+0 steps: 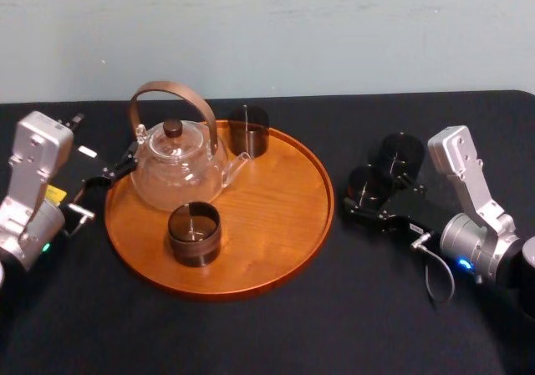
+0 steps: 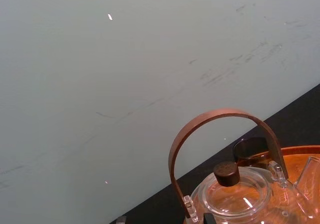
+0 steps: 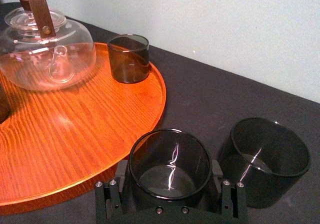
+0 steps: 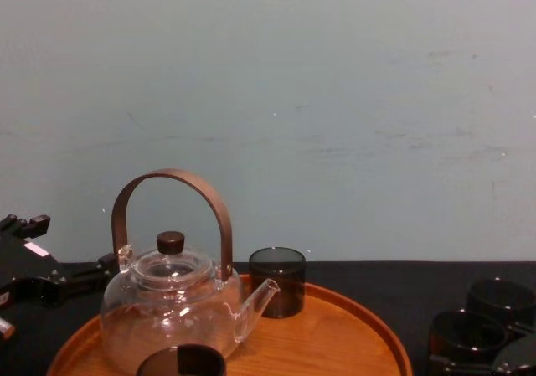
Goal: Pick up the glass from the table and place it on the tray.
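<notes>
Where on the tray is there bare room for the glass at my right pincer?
The round orange-brown wooden tray's right half is bare, bordered by its rim, the clear glass teapot's spout and the dark smoky back glass and front glass; it faces the right pincer, set around a third glass. The left half is crowded: teapot, left pincer at the rim.

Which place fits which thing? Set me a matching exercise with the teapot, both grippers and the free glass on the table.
Things:
1. teapot
2. right gripper
3. left gripper
4. free glass

Places:
A. at the left rim of the tray
B. on the table, right of the tray
C. around a second glass on the table
D. on the tray

Pairs: 1-D, 2-C, 3-A, 4-B.
</notes>
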